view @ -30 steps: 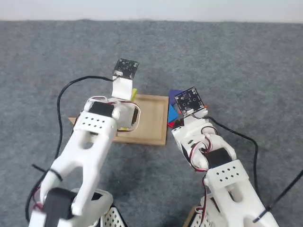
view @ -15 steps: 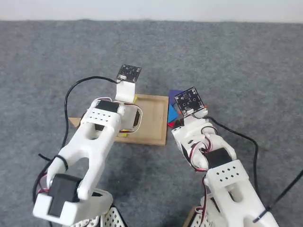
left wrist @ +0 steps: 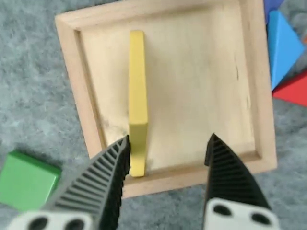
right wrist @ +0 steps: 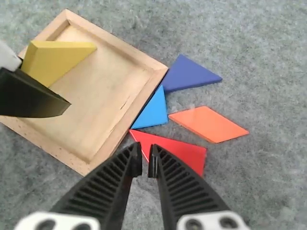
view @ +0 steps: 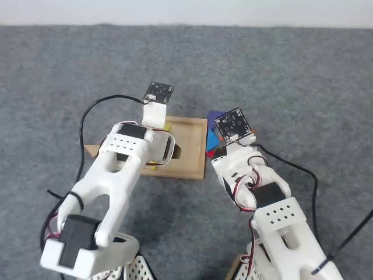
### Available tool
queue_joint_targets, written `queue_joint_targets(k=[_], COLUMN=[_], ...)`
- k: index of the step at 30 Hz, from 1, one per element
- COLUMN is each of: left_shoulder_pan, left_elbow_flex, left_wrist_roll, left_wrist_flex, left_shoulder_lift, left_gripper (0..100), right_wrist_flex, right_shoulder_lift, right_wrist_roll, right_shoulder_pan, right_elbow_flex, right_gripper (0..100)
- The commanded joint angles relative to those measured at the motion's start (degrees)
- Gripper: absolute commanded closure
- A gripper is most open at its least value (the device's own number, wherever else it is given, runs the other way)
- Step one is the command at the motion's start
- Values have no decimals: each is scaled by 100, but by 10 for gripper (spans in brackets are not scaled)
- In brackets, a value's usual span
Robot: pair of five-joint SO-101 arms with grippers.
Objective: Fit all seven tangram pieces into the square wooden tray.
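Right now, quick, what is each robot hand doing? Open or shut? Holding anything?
Left hand: open, holding nothing; the yellow piece is close by in the tray.
Right hand: shut, holding nothing.

Even, diffuse light — bright; soft faint shadows inside tray (left wrist: 256, 96) rim; slight sheen on orange piece (right wrist: 208, 124).

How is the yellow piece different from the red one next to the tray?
Colour aside, the yellow piece is inside the wooden tray, while the red piece lies outside it on the grey carpet. The yellow piece stands up on an edge; the red piece lies flat. Both look like triangles.
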Motion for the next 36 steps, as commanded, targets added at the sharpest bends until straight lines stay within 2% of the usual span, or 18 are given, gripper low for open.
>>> queue_joint_targets(k=[1,5,10,14,17,20,26,30,33,36], left_shoulder_pan=[35,264,844,879,633,70,-844,-993,-941,-721], left_elbow_flex=[66,699,1780,2035,2035,2018,2026,2044,2018,1807], left_wrist_roll=[70,44,26,26,62,123,985,1345,1310,1222], left_wrist_flex=[70,-105,-993,-1169,-1160,-1196,-1371,-1688,-2048,-2163], left_shoulder_lift=[-738,-1635,-2514,-2875,-3042,-3270,-3622,-3385,-2892,-2224], left_gripper=[754,752,751,751,752,754,760,888,987,985], right_wrist_flex=[-145,-154,-268,-268,-268,-259,-259,-259,-268,-268], right_shoulder_lift=[-207,-207,-207,-207,-207,-207,-207,-207,-207,-207], right_wrist_roll=[79,79,44,44,44,44,44,44,44,44], right_shoulder_pan=[92,189,391,400,400,400,400,400,400,400], right_elbow_flex=[-79,-88,-105,-105,-97,-97,-97,-97,-105,-105], right_gripper=[954,954,957,957,957,957,958,967,993,991])
